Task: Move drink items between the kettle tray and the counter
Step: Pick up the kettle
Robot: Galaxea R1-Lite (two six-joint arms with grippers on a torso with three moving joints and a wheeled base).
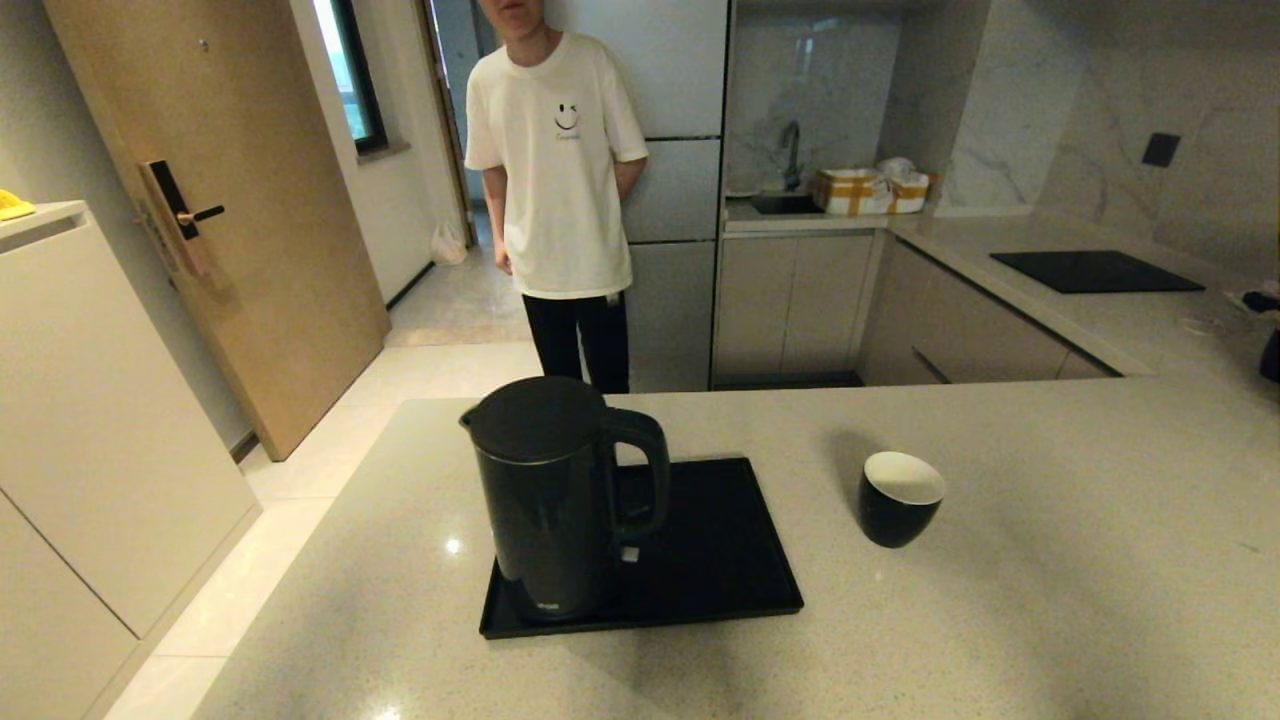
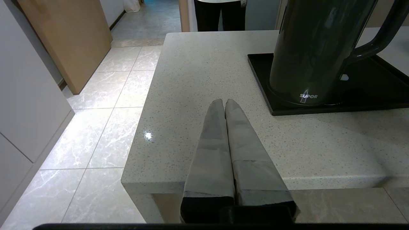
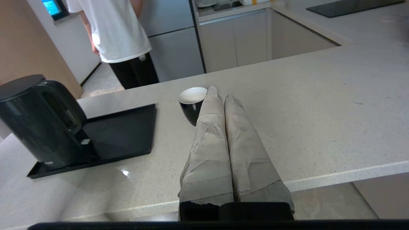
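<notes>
The tall black kettle (image 1: 560, 495) stands upright on the left part of the black tray (image 1: 730, 570), handle toward the cup. Its base disc is hidden under it. The small black cup (image 1: 898, 498), white inside, stands on the beige counter (image 1: 1050, 600) to the right of the tray. Neither arm shows in the head view. My left gripper (image 2: 223, 102) is shut and empty over the counter's near left corner, short of the kettle (image 2: 313, 51). My right gripper (image 3: 220, 92) is shut and empty above the counter's near edge, its tips well short of the cup (image 3: 191, 103).
A person in a white T-shirt (image 1: 560, 170) stands beyond the counter's far edge. A black cooktop panel (image 1: 1095, 270) lies on the far right worktop. The counter's left edge drops to tiled floor (image 2: 96, 127), with a white cabinet (image 1: 90, 420) beyond.
</notes>
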